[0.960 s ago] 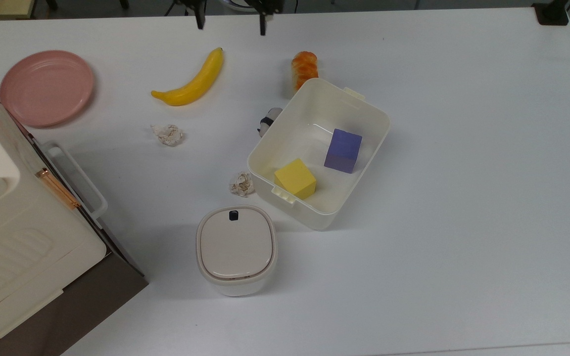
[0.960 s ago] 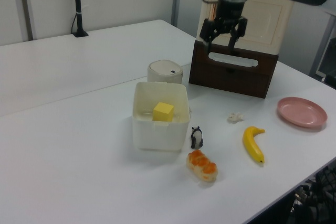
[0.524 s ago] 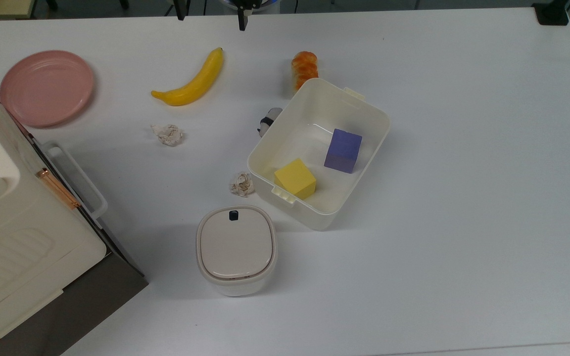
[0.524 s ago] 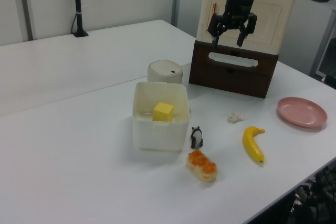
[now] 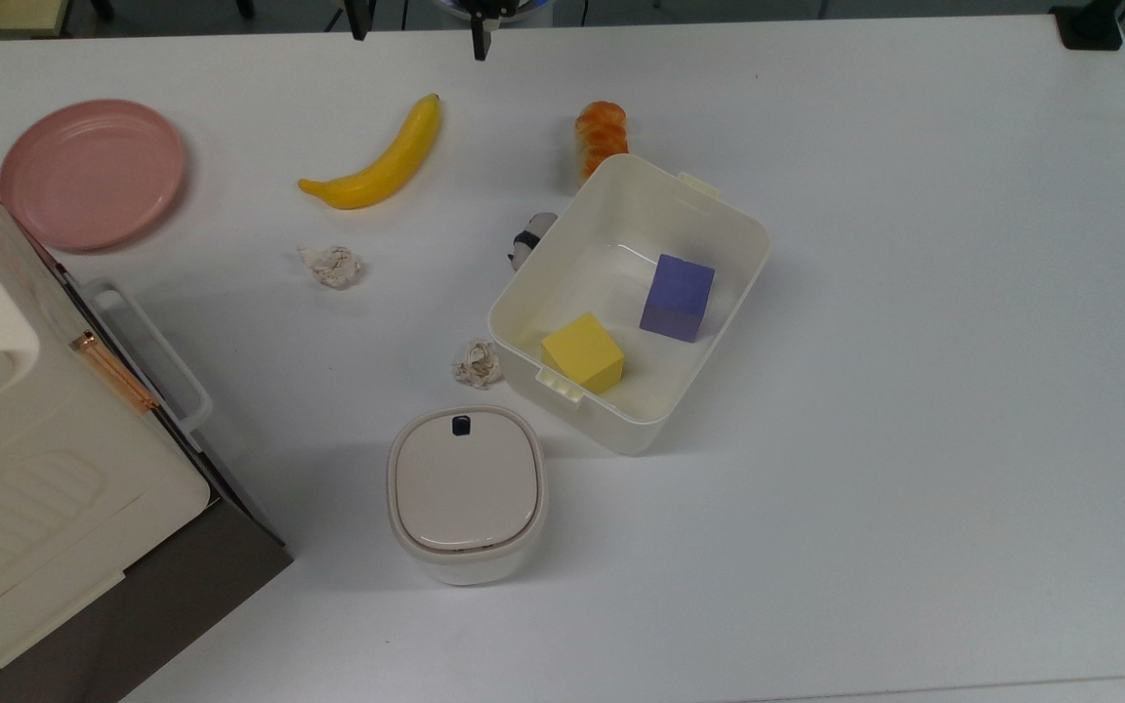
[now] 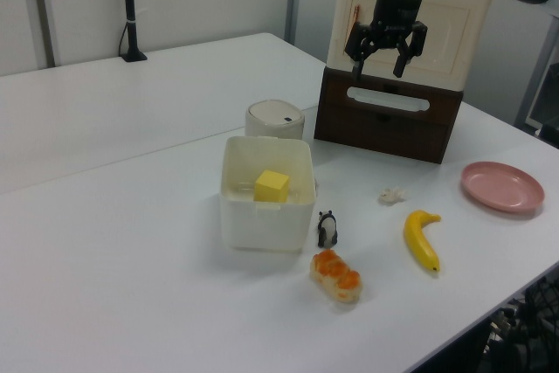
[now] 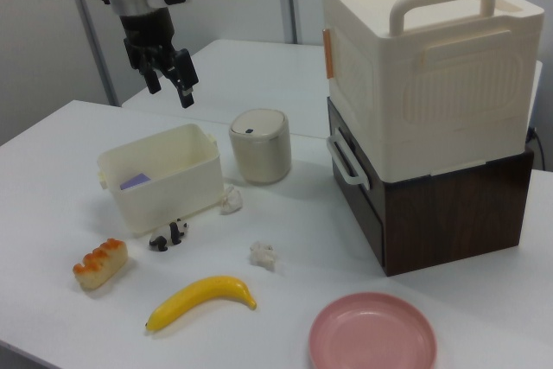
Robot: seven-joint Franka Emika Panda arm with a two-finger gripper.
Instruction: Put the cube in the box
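Hovering open and empty, the gripper [image 6: 385,57] hung high, well apart from the matte blue-purple cube [image 5: 677,297] resting below inside the cream-white plastic box [image 5: 720,214].

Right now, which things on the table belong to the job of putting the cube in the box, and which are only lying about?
Job:
matte blue-purple cube, inside the box
cream-white plastic box
open gripper, raised

Lying about:
yellow cube, also inside the box
yellow banana
pink plate
small lidded container
orange bread
panda figurine
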